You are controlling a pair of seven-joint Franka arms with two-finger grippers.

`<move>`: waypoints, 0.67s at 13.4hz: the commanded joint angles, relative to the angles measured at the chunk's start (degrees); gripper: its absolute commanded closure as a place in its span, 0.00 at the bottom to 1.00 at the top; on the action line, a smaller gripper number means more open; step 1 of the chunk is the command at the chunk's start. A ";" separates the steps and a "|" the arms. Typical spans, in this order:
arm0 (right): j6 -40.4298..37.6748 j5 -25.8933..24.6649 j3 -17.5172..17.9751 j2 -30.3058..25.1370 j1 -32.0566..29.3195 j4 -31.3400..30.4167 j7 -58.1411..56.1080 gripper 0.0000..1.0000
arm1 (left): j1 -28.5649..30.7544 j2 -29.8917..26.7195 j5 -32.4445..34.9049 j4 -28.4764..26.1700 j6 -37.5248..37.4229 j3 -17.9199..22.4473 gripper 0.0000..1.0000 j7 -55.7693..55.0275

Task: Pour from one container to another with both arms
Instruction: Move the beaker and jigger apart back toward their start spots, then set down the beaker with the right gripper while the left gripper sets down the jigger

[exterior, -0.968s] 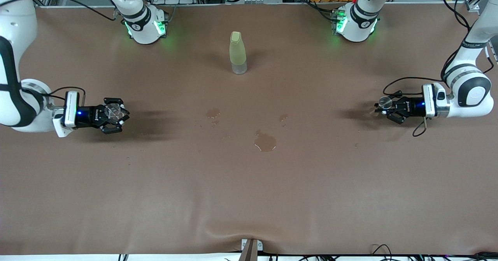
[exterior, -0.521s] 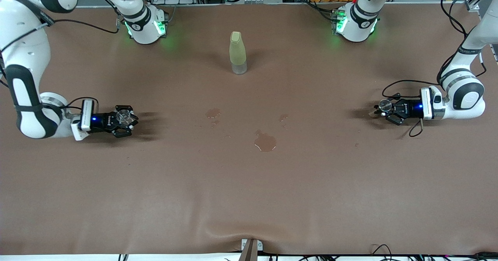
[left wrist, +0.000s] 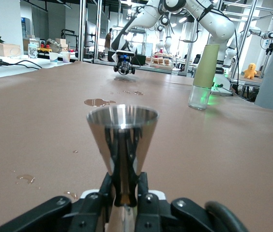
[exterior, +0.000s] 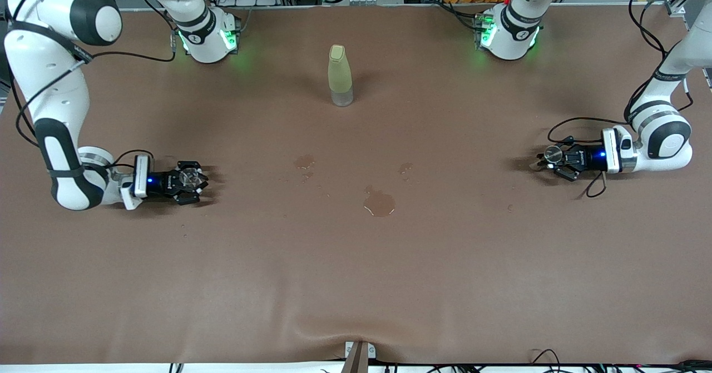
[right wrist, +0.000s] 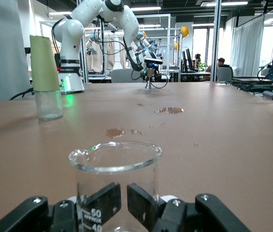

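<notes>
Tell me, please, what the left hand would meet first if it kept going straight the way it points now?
Most likely nothing nearby: the left hand, shut on the small silvery metal jigger, points across the table at the right hand holding the small clear glass beaker. Only wet patches lie between, though depth is uncertain.

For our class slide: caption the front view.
Each pincer, left and right, grips its vessel: metal jigger, clear cup.

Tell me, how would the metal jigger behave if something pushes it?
The jigger looks rigid and smooth, so it may slip in a loose grip. Its wide rim over a narrow waist suggests it tips easily when nudged high. On its side it would probably roll in a curve. The left end effector holds it now.
</notes>
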 commanded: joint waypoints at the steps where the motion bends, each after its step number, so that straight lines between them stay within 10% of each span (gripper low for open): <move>1: 2.47 -1.29 0.69 1.29 -1.04 1.44 -5.31 1.00 | 0.37 1.63 1.21 1.14 -1.07 -0.15 0.64 1.00; 7: 3.97 -1.38 0.61 1.73 -1.13 1.44 -5.40 1.00 | 0.46 1.37 1.21 1.14 -1.07 -0.15 0.04 0.83; 9: 4.24 -1.38 0.61 1.73 -1.04 1.35 -5.40 0.93 | 0.46 1.11 3.21 2.28 -1.07 0.20 0.00 0.31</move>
